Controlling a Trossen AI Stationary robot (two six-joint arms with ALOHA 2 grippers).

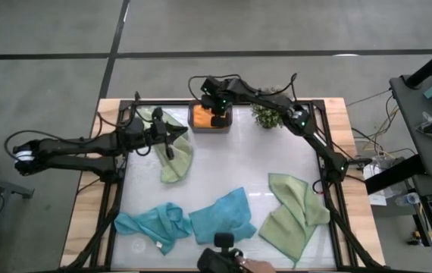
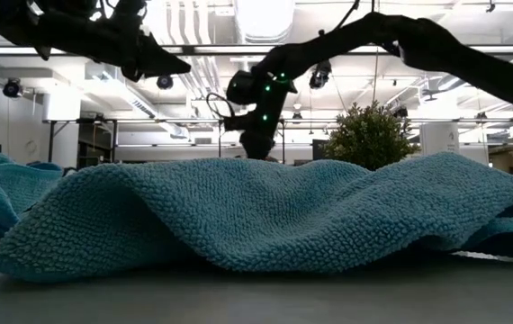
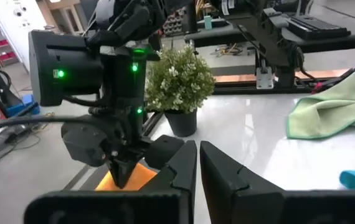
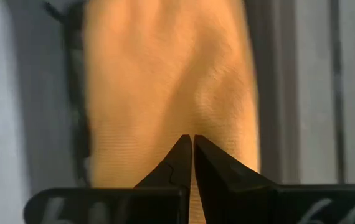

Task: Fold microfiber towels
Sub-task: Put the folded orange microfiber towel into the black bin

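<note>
The orange towel [image 1: 205, 120] lies folded in the dark tray [image 1: 193, 125] at the far edge. My right gripper [image 1: 217, 115] is shut and points down at the towel's middle [image 4: 171, 81]. My left gripper [image 1: 176, 136] is shut and empty, raised above a sage green towel [image 1: 176, 155] that lies crumpled at the far left. Two teal towels [image 1: 151, 222] [image 1: 223, 216] lie crumpled near the front edge. A second sage green towel [image 1: 295, 216] lies at the near right, partly folded over. My right gripper comes at the orange towel from above with its shut fingertips [image 3: 120, 177] at the towel's top face [image 3: 137, 180]. Nothing shows between the fingers. I cannot tell whether the tips touch the cloth.
A small potted plant [image 1: 267, 115] stands just right of the tray. The table's dark frame rail [image 1: 324, 136] runs along the edges. Bare tabletop [image 1: 239, 163] lies in the middle. In the low view one teal towel [image 2: 265, 211] fills the foreground.
</note>
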